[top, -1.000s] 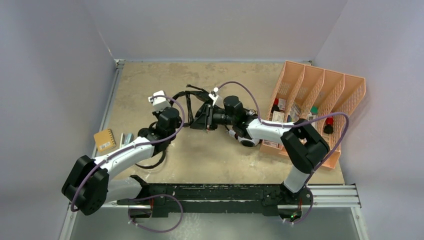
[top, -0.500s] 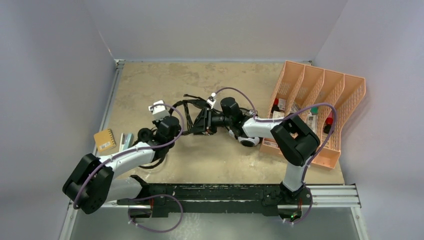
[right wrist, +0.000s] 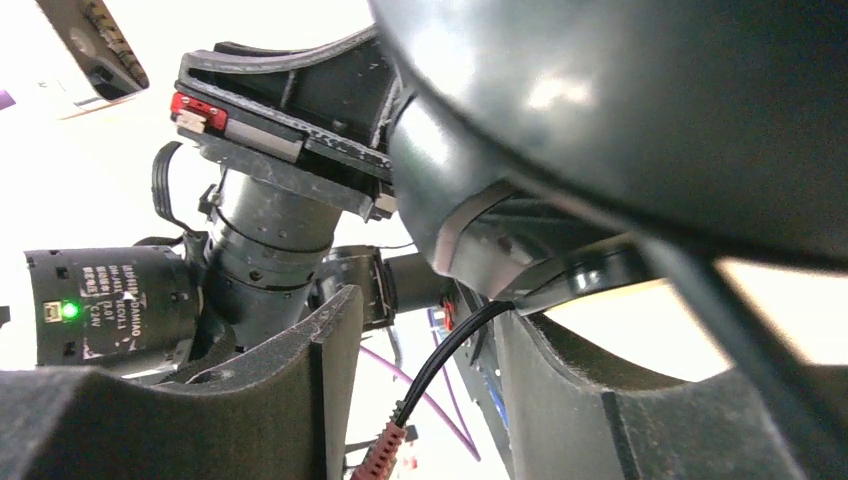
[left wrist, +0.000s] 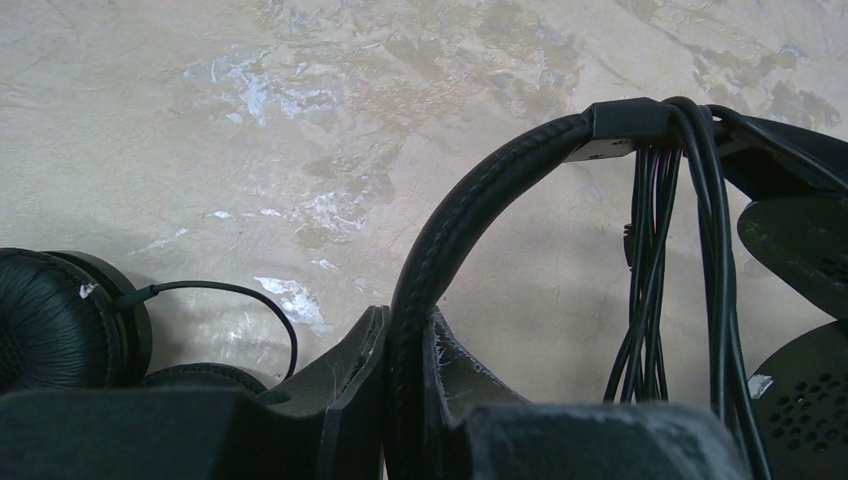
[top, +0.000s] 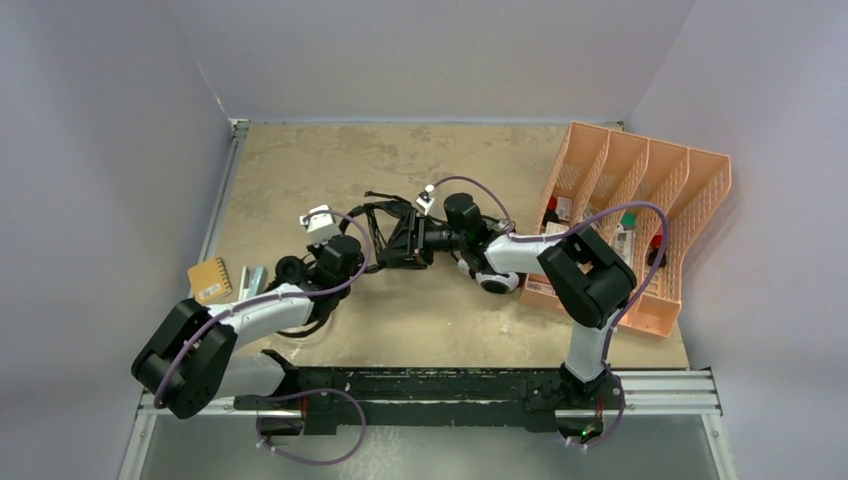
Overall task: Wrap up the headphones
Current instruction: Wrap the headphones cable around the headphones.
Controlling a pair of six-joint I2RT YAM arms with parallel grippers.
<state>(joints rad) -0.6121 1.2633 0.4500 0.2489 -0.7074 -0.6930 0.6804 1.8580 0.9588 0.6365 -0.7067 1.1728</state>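
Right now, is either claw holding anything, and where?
The left gripper clamps the padded headband of the black headphones. The right gripper is open, gripping nothing.

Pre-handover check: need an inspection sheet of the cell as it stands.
Surface: table tan, mottled, scuffed; no spill seen.
Job's things: large black headphones held by headband; small black headphones and white-and-black headphones lying on table.
Clutter: yellow spiral notebook near left edge; orange file tray at right, small items inside.
Grippers: left gripper shut on headband; right gripper open, thin cord between fingers.
Cables: black cable looped over headband, hanging in strands.
Surroundings: plain walls on three sides.
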